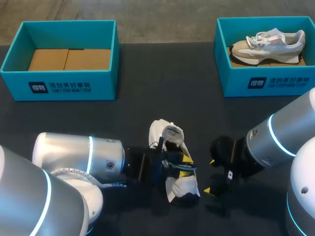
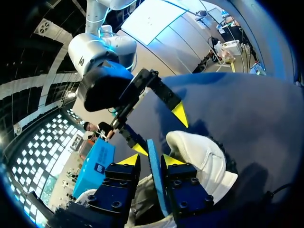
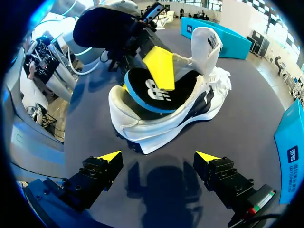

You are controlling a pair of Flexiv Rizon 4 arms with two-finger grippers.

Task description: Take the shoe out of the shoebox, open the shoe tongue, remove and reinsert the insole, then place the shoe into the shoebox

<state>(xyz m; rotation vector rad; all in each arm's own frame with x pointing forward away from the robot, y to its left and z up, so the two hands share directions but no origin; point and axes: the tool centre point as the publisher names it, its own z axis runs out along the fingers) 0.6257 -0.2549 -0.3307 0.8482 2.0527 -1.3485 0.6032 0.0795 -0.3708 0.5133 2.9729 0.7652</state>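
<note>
The white shoe (image 1: 183, 186) lay on the dark desk (image 1: 147, 98) between the two arms, well apart from the empty shoebox (image 1: 64, 86). The left end effector (image 2: 150, 160) pinched the blue-edged insole (image 2: 154, 176), seemingly lifted partly out of the shoe. The right end effector (image 3: 156, 156) stood spread just beside the shoe, touching nothing.

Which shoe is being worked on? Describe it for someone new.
On the dark table, skip the far blue shoeboxes and look at the near middle. The white shoe lies there unboxed, the left gripper pinching its black, blue-edged insole; the other shoe sits boxed.
</note>
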